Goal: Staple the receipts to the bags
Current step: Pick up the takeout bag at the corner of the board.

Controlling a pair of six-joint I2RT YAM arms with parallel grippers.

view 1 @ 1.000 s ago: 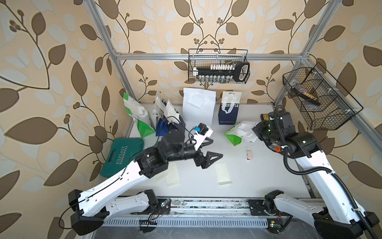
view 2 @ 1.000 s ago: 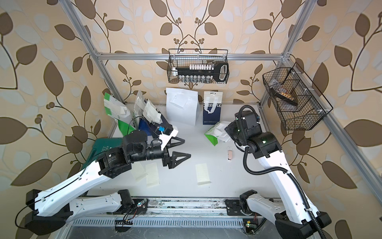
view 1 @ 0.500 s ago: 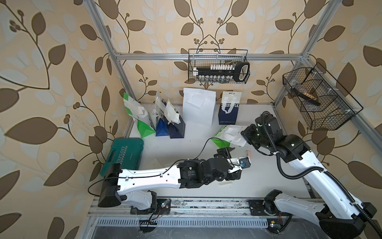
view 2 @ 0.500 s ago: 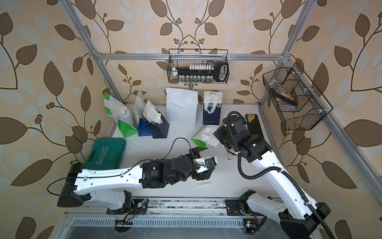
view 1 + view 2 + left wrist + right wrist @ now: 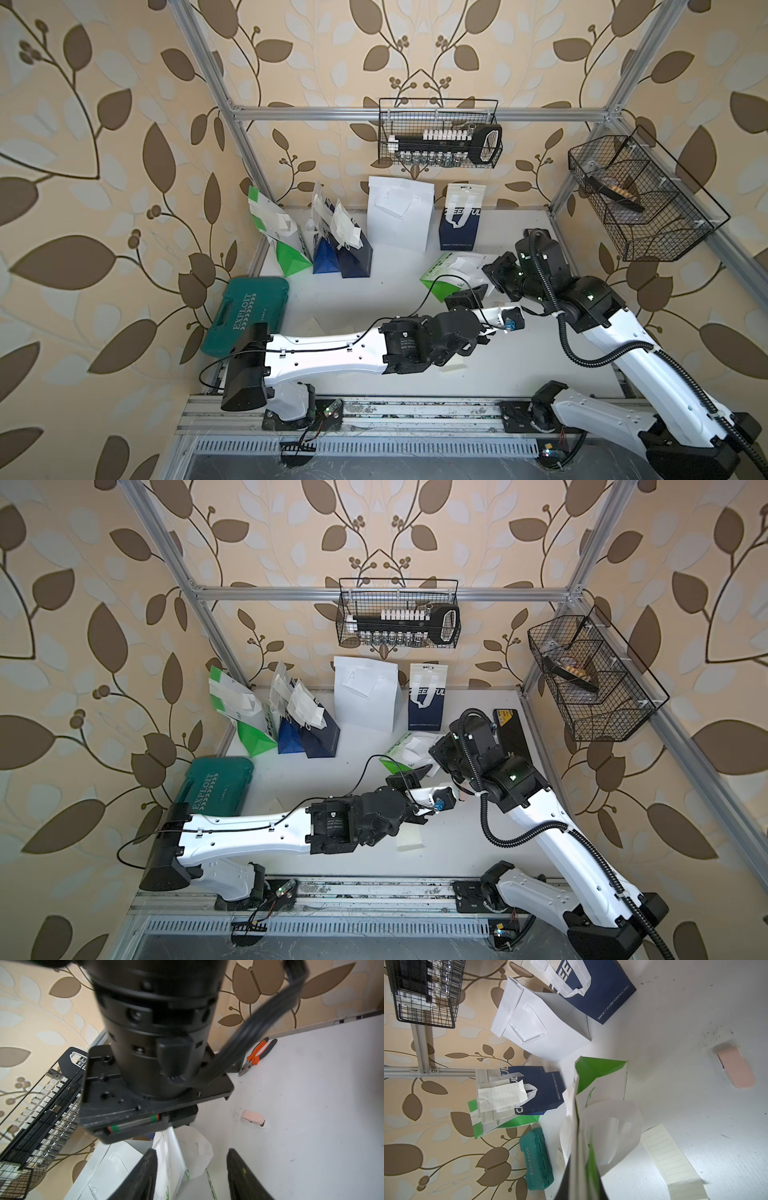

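Loose receipt [image 5: 409, 839] flat on near desk [image 5: 457, 854], partly under left arm. Left fingers [image 5: 145, 1176] apart, holding nothing, just beside green bag [image 5: 446, 276] held up mid-right. Right fingers [image 5: 566, 1180] clamped on that bag's edge. Stapler [image 5: 253, 1120] close by. Other bags [image 5: 399, 220] stand far.

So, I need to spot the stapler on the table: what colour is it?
Pale pink. The stapler shows best in the left wrist view.
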